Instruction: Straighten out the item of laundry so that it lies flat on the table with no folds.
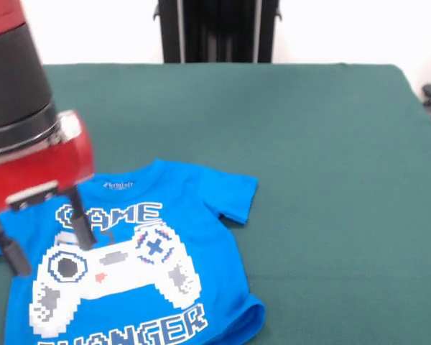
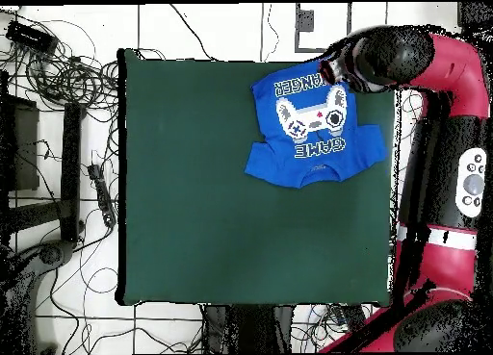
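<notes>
The blue T-shirt (image 1: 140,266) is lying print side up on the green felt table (image 1: 323,172), at the near-left part of the front view; in the overhead view it is sitting at the table's top right corner (image 2: 313,120). The white controller graphic and the lettering "GAME" are partly hidden behind the gripper in the front view, with the lower word partly cut off by the frame edge. The shirt's right sleeve in the front view is spreading outward, and the hem at the lower right is curling up in a fold. The collar is pointing toward the pedestal. The gripper (image 1: 49,244) is standing with its two dark fingers (image 1: 81,223) spread apart, holding nothing, their tips hanging well above the shirt's hem end. The red arm (image 2: 453,130) is running along the table's right edge in the overhead view.
</notes>
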Controlling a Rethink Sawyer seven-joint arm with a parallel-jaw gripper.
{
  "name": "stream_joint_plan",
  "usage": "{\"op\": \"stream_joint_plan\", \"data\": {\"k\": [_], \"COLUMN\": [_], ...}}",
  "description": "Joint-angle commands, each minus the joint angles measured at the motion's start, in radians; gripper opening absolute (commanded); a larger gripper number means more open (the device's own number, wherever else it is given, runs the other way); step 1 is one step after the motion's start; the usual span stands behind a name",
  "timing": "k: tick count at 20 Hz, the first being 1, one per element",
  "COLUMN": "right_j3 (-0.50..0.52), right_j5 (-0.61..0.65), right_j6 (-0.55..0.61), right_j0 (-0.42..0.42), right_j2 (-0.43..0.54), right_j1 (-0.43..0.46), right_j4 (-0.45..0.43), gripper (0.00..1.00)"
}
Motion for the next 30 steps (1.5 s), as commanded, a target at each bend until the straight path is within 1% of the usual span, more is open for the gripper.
{"op": "stream_joint_plan", "data": {"k": [1, 4, 12, 17, 20, 24, 30], "right_j3": [0.281, 0.308, 0.272, 0.251, 0.222, 0.165, 0.122], "right_j5": [-0.08, -0.094, -0.143, -0.181, -0.195, -0.201, -0.223], "right_j6": [0.514, 0.604, 0.678, 0.785, 0.815, 0.822, 0.878], "right_j0": [0.068, 0.087, 0.155, 0.207, 0.232, 0.268, 0.32], "right_j2": [-0.217, -0.257, -0.325, -0.387, -0.413, -0.441, -0.491], "right_j1": [-0.118, -0.15, -0.135, -0.129, -0.109, -0.081, -0.062], "right_j4": [0.06, 0.089, 0.143, 0.167, 0.191, 0.217, 0.247], "gripper": [1.0, 1.0, 1.0, 1.0, 1.0, 1.0, 1.0]}}
